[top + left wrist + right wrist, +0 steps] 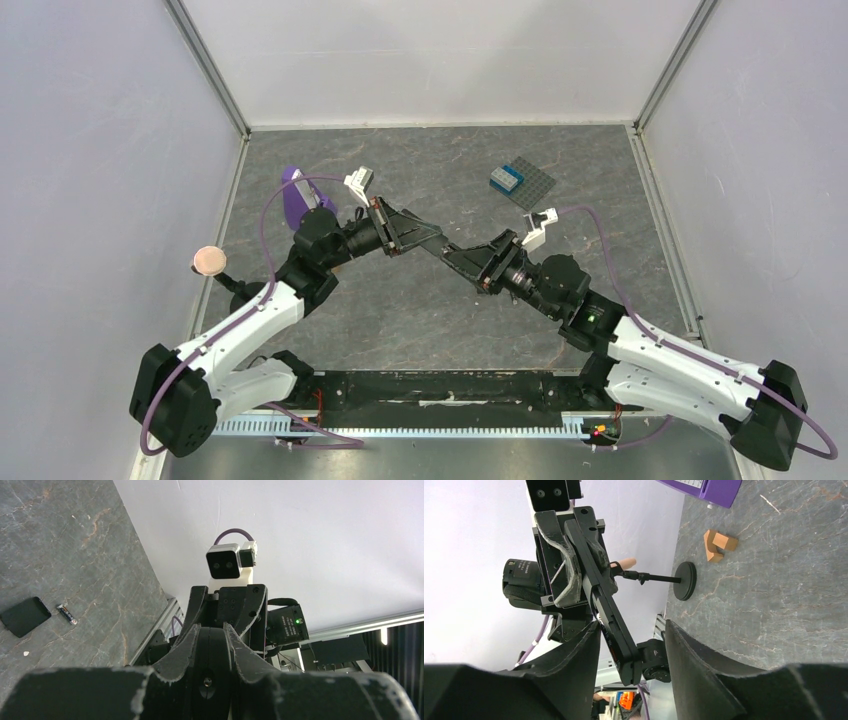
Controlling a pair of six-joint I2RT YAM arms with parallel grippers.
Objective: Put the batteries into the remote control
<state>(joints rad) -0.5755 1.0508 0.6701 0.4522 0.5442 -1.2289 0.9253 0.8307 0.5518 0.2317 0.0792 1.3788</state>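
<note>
My left gripper is shut on the black remote control and holds it in the air, pointing right. In the left wrist view the remote shows end-on between the fingers. My right gripper is open. In the right wrist view the remote's free end lies between its fingers, nearer the left one and touching neither. One battery lies on the table beside a flat black cover. I see a second battery in the remote's open compartment.
A purple box stands at the back left. A black stand with a pink top is at the left edge. Orange-brown wooden pieces lie near its foot. A dark grey baseplate with a blue brick is at the back right.
</note>
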